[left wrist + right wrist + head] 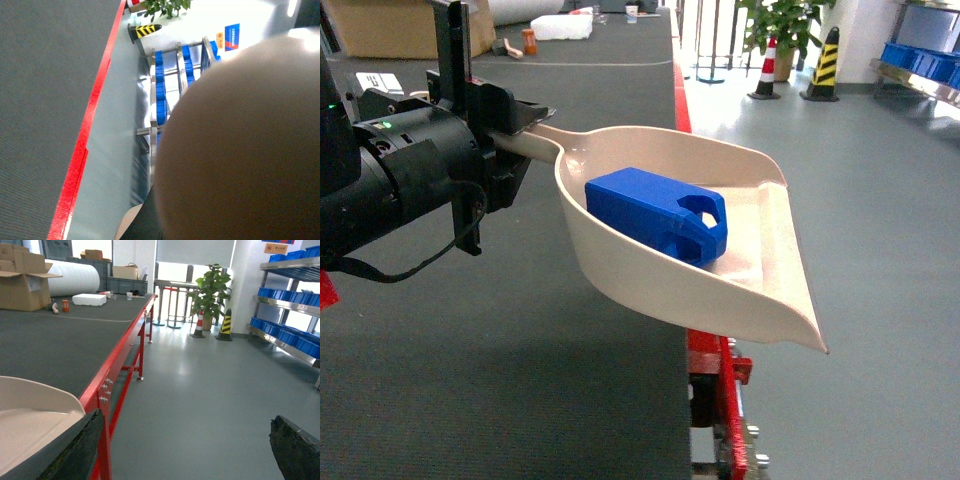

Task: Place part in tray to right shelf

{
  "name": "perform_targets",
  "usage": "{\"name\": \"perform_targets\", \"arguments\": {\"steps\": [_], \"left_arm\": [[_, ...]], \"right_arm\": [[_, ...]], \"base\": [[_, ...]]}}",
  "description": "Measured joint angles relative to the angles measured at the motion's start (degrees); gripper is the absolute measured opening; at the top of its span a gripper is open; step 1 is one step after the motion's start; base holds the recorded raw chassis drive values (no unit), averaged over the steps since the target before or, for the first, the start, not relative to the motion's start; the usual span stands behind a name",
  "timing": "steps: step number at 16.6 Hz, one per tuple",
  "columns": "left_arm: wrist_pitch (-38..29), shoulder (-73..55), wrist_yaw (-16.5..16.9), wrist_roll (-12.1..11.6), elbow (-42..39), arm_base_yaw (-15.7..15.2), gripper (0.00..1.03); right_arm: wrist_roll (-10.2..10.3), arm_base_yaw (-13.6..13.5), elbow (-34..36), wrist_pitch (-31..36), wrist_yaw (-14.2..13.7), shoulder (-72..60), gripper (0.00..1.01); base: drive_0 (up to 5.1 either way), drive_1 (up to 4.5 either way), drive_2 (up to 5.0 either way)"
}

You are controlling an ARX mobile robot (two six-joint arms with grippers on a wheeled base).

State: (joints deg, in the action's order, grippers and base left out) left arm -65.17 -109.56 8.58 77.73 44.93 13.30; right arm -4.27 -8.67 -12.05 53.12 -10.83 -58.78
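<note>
The long grey-topped table [520, 400] with its red edge fills the left of the head view, and the right shelf [290, 340], a steel rack loaded with blue crates [280, 332], stands well apart across the pale floor. Above the table's edge the tray [760, 290] hangs tilted, its flat lip pointing out over the floor. The left gripper [515, 125] is clamped on the tray's handle. The part [655, 212] lies inside the tray near its back wall, looped end toward the lip. The right gripper [187, 440] seems spread wide, holding nothing, though only its dark fingertips [295, 450] show.
</note>
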Motion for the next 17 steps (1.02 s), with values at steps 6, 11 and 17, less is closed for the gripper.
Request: {"name": "perform_targets", "arguments": {"steps": [6, 11, 17], "left_arm": [[-0.28, 0.0, 0.02, 0.0, 0.0, -0.04, 0.13], [-0.28, 0.0, 0.0, -0.02, 0.0, 0.0, 0.13], [-0.04, 0.0, 0.02, -0.04, 0.0, 0.02, 0.13]], "right_arm": [[-0.02, 0.0, 0.0, 0.04, 0.0, 0.02, 0.98], [0.0, 0.04, 0.0, -0.02, -0.02, 0.02, 0.98], [-0.02, 0.04, 0.0, 0.04, -0.02, 0.02, 0.98]], "base": [[5.0, -2.47, -2.5], [5.0, -2.38, -2.4], [5.1, -2.34, -2.3]]}}
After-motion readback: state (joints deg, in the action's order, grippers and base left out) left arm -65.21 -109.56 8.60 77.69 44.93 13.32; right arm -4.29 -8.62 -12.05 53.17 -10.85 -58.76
